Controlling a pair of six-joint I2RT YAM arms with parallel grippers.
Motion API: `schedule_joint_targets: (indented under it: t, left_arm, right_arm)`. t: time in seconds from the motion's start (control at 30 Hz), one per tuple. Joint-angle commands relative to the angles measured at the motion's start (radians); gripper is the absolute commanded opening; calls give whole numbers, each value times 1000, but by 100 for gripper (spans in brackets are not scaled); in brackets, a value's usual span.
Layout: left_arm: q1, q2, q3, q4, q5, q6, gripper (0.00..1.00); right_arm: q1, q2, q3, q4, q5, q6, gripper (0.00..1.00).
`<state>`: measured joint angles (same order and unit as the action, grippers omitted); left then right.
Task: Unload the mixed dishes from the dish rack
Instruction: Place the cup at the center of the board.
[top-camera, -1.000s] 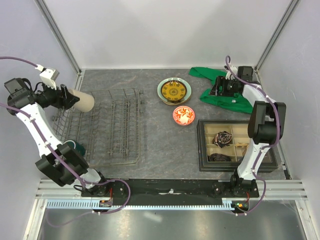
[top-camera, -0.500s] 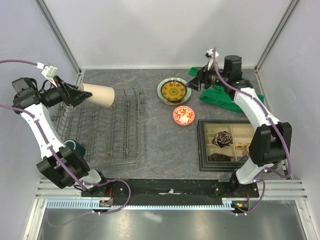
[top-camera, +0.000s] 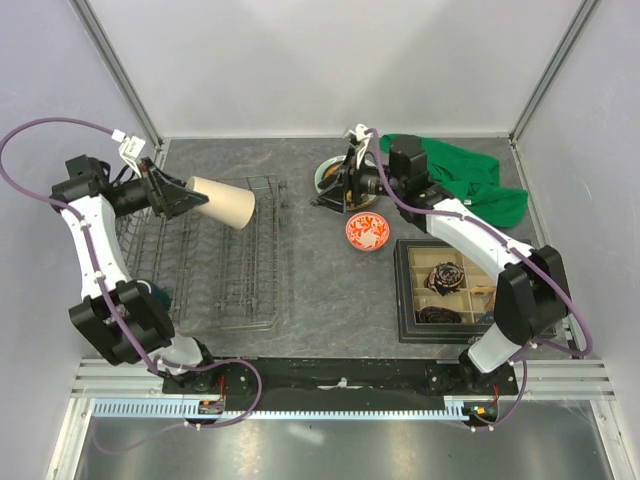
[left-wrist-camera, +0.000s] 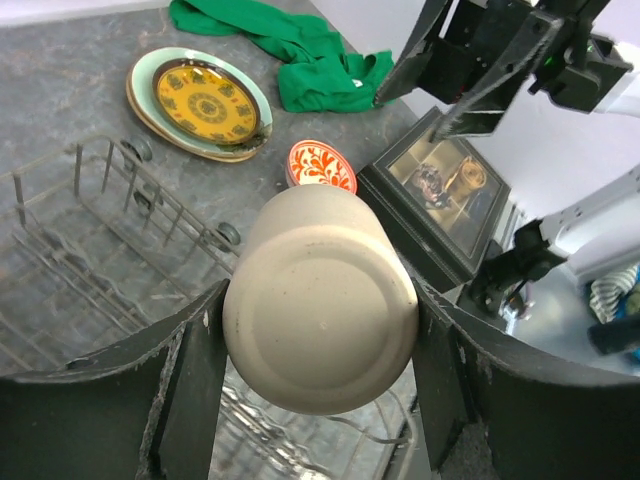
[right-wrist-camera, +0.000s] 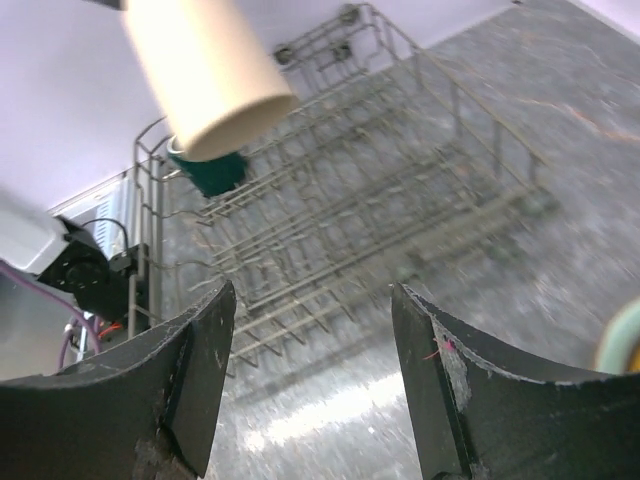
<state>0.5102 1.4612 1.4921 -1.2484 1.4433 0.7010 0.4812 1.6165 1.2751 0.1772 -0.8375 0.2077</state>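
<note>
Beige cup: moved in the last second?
Yes. The beige cup, held in the left tool, travelled rightward over the dish rack, toward its right edge.

One pale green plate (left-wrist-camera: 140, 85) and one yellow-gold patterned plate (left-wrist-camera: 205, 103) are counted, two plates in all. One red-and-white patterned bowl (left-wrist-camera: 322, 165), one plain beige cup (left-wrist-camera: 320, 300) and one dark green mug (right-wrist-camera: 215, 172) are seen. One dish rack (top-camera: 230, 260), one black compartmented tray (top-camera: 401, 290) and one green cloth (top-camera: 470, 180) are also counted.

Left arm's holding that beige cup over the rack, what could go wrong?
The plain beige cup is held sideways by its base in the left gripper; it could slip onto the grey wire dish rack. The open right gripper hangs near the stacked yellow-gold and pale green plates and might clip them.
</note>
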Motion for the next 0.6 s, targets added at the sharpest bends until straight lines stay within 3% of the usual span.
schedule_joint_targets:
  t: [0.0,0.3,0.57]
  left_arm:
    - [-35,66,126,-289,368,255,2]
    - [-55,155,239,-289,358,207,2]
    - [-76,235,465,-286,218,98,2]
  right_arm:
    - [68,-1,42,58,15,-20,71]
    - [117,39,92,-39,100,-129,71]
    - [137,68,110,-87,123,-166,71]
